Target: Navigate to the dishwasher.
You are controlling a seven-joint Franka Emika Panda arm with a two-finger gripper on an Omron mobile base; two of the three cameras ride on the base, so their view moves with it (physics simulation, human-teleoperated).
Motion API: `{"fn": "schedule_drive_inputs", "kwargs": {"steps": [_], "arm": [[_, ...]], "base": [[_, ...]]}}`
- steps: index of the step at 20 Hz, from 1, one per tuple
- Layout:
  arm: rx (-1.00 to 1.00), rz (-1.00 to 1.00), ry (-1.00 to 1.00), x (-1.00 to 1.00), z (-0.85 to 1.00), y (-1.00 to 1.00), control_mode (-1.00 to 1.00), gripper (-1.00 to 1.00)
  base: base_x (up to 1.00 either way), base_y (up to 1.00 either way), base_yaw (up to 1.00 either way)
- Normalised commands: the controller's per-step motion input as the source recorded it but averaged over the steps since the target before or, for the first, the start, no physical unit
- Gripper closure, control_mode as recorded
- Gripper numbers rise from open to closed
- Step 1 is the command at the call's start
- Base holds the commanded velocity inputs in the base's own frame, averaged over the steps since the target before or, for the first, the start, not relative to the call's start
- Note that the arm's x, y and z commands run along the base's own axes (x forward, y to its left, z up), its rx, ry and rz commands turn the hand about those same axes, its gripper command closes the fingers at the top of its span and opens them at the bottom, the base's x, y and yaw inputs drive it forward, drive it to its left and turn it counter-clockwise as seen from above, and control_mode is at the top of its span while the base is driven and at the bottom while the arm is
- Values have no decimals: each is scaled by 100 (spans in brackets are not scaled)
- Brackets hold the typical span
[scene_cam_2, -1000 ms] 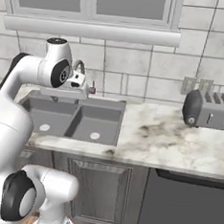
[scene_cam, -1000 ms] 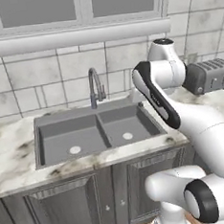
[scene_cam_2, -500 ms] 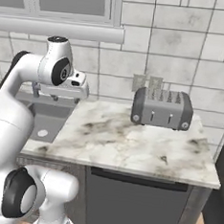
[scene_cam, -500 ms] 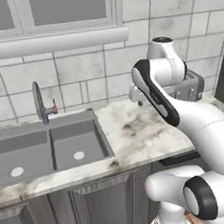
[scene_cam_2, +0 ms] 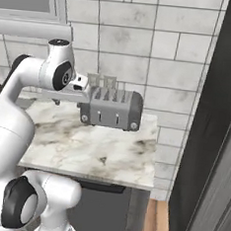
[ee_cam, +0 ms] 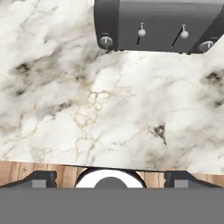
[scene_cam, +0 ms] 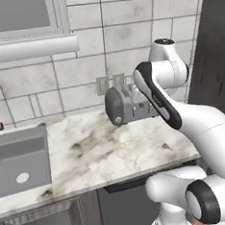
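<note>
The dishwasher [scene_cam_2: 106, 213] sits at lower centre of the right base view: a flat dark grey front under the marble counter [scene_cam_2: 109, 156], partly hidden by the robot's white base. On the veined counter stands a grey four-slot toaster [scene_cam_2: 112, 110]; a sink [scene_cam: 20, 161] lies at left. The gripper [ee_cam: 109, 177] looks spread, holding nothing.

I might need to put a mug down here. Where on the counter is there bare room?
The marble counter is bare from the toaster forward to its front edge, and leftward to the sink. It is crowded at the back by the wall, where the toaster stands with the arm's upper links close around it.
</note>
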Motion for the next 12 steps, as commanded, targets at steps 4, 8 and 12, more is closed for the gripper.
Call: {"fn": "schedule_drive_inputs", "kwargs": {"steps": [4, 8, 12], "arm": [[0, 0, 0, 0, 0, 0, 100, -100], [0, 0, 0, 0, 0, 0, 100, -100], [0, 0, 0, 0, 0, 0, 100, -100]], "base": [[37, -71, 0], [0, -8, 0], [0, 0, 0]]}}
